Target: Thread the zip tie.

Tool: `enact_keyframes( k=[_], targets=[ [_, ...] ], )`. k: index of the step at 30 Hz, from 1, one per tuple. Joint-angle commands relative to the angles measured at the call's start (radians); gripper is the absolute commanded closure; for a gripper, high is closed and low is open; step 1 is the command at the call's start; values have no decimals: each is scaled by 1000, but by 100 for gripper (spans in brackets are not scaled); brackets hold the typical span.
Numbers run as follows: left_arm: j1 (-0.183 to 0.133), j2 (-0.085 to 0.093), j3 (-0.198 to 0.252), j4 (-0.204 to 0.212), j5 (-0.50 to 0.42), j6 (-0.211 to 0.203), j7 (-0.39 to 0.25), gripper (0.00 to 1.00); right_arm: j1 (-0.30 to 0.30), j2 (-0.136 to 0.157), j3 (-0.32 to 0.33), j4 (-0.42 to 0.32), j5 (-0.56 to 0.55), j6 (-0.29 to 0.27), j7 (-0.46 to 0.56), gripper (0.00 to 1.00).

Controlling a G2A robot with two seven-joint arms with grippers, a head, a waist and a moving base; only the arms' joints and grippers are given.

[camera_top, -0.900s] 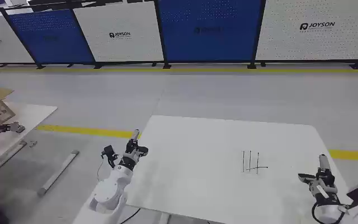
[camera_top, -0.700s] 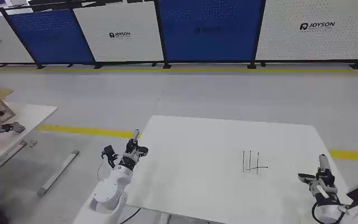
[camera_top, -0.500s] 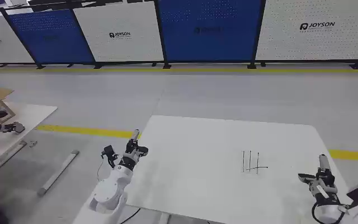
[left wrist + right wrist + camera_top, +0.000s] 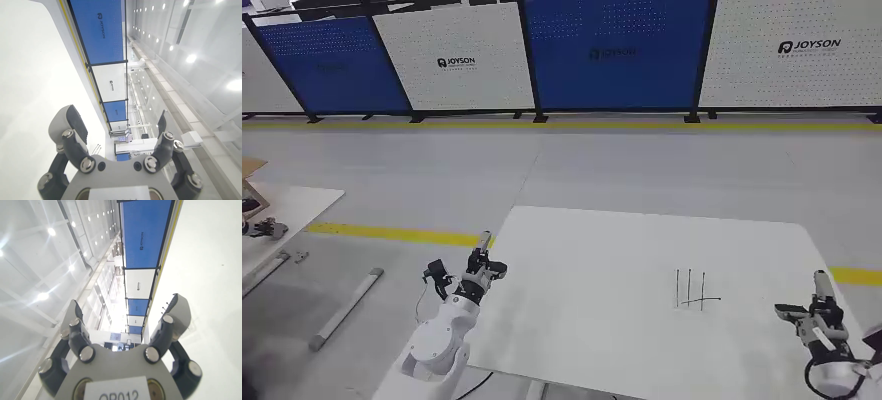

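Several thin black zip ties [image 4: 690,289] lie together on the right part of the white table [image 4: 592,290], most side by side and one crossing them. My left gripper [image 4: 484,246] sits at the table's left edge, far from the ties, open and holding nothing. In the left wrist view the left gripper [image 4: 121,121] points along the table and the zip ties [image 4: 97,148] are small in the distance. My right gripper [image 4: 819,287] is at the table's right edge, a short way right of the ties, also open and holding nothing. In the right wrist view the right gripper [image 4: 126,306] has the zip ties [image 4: 164,308] showing beside one finger.
Blue and white partition panels [image 4: 617,55] stand behind a yellow floor line [image 4: 392,233]. Another white table [image 4: 282,215] with small items is at the far left. A grey bar [image 4: 345,307] lies on the floor left of the table.
The right arm has barely moved. The left arm and the zip ties have not moved.
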Motion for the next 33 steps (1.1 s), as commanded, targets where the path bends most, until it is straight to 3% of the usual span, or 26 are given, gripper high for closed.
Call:
enact_keyframes(
  k=[1, 8, 25, 28, 33],
  targets=[
    [0, 0, 0, 0, 0, 0, 0, 0, 18, 8, 17, 3, -37, 18, 119, 0],
    [0, 0, 0, 0, 0, 0, 0, 0, 138, 39, 27, 72, -207, 120, 447, 0],
    [0, 0, 0, 0, 0, 0, 0, 0, 146, 41, 30, 71, -211, 128, 459, 0],
    [0, 0, 0, 0, 0, 0, 0, 0, 227, 57, 44, 106, -270, 168, 598, 0],
    [0, 0, 0, 0, 0, 0, 0, 0, 317, 76, 21, 170, -370, 147, 769, 0]
  ],
)
